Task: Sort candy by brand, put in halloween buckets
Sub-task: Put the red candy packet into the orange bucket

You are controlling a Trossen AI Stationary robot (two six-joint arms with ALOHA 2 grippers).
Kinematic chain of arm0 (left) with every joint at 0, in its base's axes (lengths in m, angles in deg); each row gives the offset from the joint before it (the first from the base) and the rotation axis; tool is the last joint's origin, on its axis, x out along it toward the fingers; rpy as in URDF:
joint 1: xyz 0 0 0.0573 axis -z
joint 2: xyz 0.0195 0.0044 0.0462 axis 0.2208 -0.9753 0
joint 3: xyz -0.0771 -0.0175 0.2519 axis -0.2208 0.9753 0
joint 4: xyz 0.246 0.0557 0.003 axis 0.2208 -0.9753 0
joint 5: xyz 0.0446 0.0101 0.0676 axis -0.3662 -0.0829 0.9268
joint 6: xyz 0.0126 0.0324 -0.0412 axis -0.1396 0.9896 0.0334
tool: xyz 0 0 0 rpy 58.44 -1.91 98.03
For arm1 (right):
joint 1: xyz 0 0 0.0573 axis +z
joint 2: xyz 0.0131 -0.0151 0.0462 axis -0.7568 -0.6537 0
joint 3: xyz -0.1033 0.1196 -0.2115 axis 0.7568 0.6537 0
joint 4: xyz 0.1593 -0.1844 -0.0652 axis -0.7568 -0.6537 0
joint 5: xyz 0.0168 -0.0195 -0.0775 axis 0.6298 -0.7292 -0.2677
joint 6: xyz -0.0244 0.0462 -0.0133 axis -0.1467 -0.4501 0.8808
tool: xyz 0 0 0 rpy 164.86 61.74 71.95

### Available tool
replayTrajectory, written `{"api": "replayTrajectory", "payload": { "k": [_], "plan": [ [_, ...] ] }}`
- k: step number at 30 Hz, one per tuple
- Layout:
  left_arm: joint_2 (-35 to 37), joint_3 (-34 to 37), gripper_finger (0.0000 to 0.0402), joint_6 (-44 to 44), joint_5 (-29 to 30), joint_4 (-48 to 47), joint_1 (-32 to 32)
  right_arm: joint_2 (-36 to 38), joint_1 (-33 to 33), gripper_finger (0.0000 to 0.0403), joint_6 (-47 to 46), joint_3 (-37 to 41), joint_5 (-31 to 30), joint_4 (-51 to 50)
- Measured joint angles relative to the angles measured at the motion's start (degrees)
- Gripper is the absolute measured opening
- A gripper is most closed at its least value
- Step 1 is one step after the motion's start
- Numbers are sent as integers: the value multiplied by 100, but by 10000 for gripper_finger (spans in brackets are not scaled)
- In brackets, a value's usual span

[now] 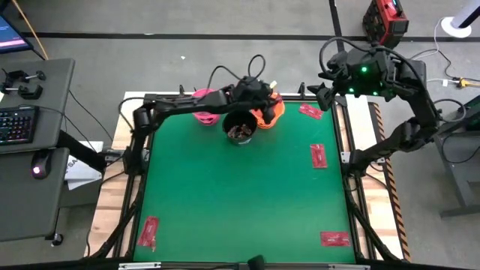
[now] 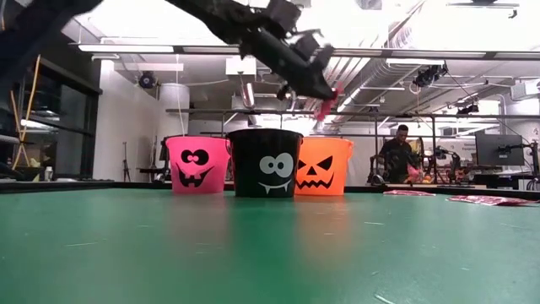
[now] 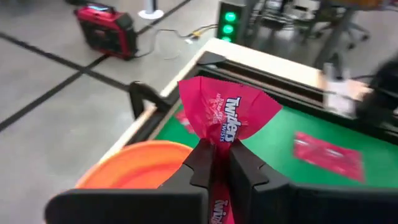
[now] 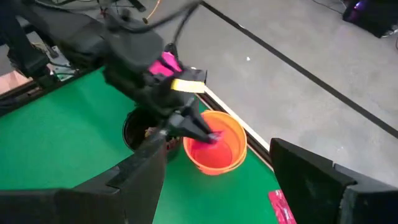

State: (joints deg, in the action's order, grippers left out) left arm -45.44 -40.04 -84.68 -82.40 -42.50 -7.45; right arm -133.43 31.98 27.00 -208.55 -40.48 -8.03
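- Presently: red Twizzlers packet [image 3: 225, 118] pinched upright between the left gripper [image 3: 214, 163] fingers, jaws closed tight on its lower half, top flared out. Held above the orange bucket [image 4: 216, 148], not yet released.
- Packet: glossy crimson wrapper, white lettering, crinkled.
- Buckets stand in a row at the table's far edge, touching or nearly so: pink bucket [image 2: 197, 165], black bucket [image 2: 267, 162], orange one. Black holds dark pieces; orange interior looks bare from the right wrist view.
- Left to sort, by my reckoning: four red packets on the green table [image 1: 225, 195] — far right corner [image 1: 310, 111], right edge [image 1: 318, 155], near right corner [image 1: 334, 238], near left corner [image 1: 148, 232]. Task looks partway through.
- Right gripper [image 4: 217, 180] waits off the far right corner, jaws wide apart, holding nothing.
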Motion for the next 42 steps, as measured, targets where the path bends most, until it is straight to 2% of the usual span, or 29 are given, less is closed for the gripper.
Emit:
{"api": "replayTrajectory", "payload": {
  "k": [6, 11, 14, 17, 20, 24, 29, 35, 42],
  "plan": [
    [-565, -344, 59, -155, 197, -189, -118, 0, 1, 279, -95, 0, 1, -215],
    [-579, -347, 135, -171, 225, -295, -201, -49, 1, 279, -71, 11, -1, -481],
    [-424, -346, 172, -269, 6, -440, -280, 48, 1, 279, -70, 460, 25, -443],
    [-104, -344, 193, -216, -432, -548, -398, 334, 1, 279, -199, 1507, 161, -391],
    [247, -358, 201, -206, -690, -720, -511, 783, 1, 279, -582, 2974, 545, 72],
    [682, -353, 200, -84, -948, -1188, -659, 1319, 1, 279, -1510, 4987, 1003, 641],
    [1239, -348, 198, -61, -1643, -1340, -806, 1363, -56, 279, -2716, 6915, 1127, 896],
    [1783, -348, 198, -91, -2052, -1277, -831, 862, -417, 279, -3331, 8333, 1498, 2006],
    [2340, -348, 198, -153, -2100, -1267, -827, 159, -848, 279, -3463, 8881, 1260, 2961]
  ]
}}
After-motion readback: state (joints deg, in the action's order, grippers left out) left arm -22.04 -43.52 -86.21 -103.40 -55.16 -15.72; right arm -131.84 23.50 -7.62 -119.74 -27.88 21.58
